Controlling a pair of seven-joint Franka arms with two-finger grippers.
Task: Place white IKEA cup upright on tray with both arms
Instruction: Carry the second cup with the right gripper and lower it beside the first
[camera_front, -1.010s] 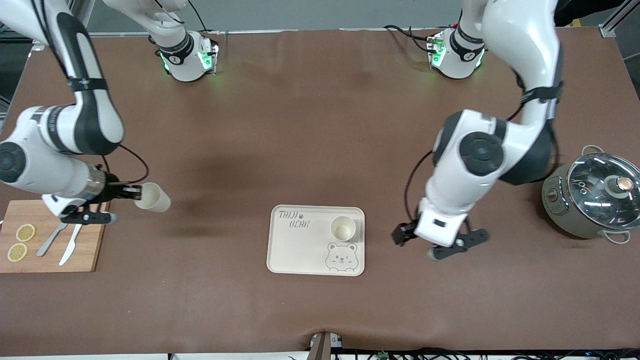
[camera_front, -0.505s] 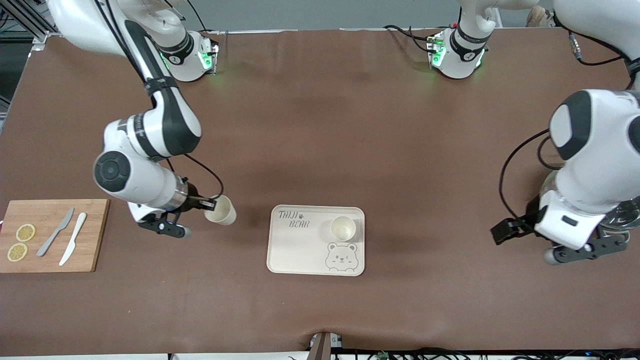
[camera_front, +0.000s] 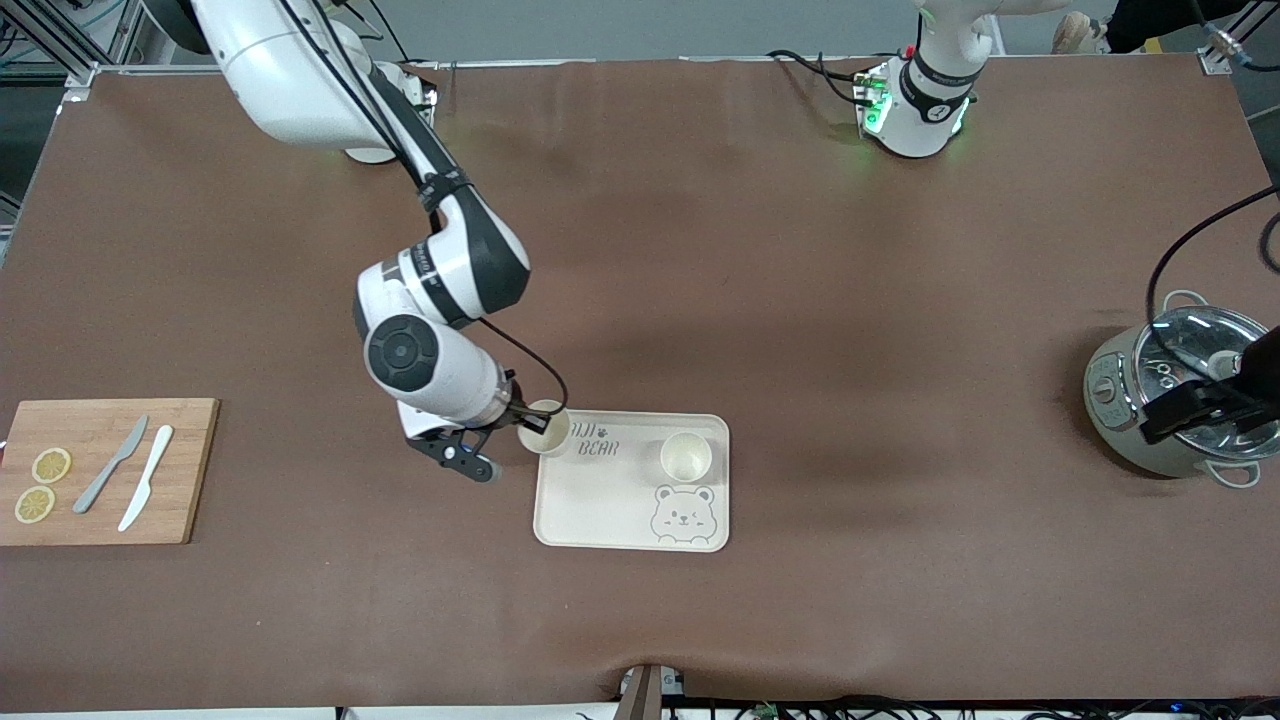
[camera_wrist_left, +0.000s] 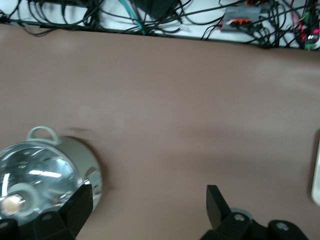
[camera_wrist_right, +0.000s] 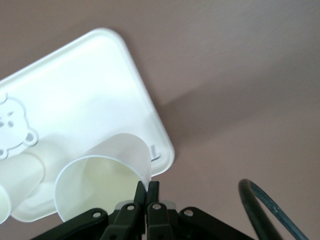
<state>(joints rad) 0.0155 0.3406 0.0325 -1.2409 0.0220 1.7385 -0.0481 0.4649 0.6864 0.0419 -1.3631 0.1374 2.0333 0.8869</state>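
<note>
Two white cups are sharing the frame: one (camera_front: 686, 457) standing upright on the TAIJI BEAR tray (camera_front: 600, 505) near the bear drawing (camera_front: 683, 513), the other (camera_front: 545, 427) hanging over the tray's corner toward the right arm's end, its rim pinched between the right gripper's (camera_front: 522, 424) closed fingers. Bare tray is lying open between the cups. The left gripper (camera_wrist_left: 147, 207), fingers spread, is hovering over the lidded pot (camera_front: 1180, 400), well apart from the tray.
</note>
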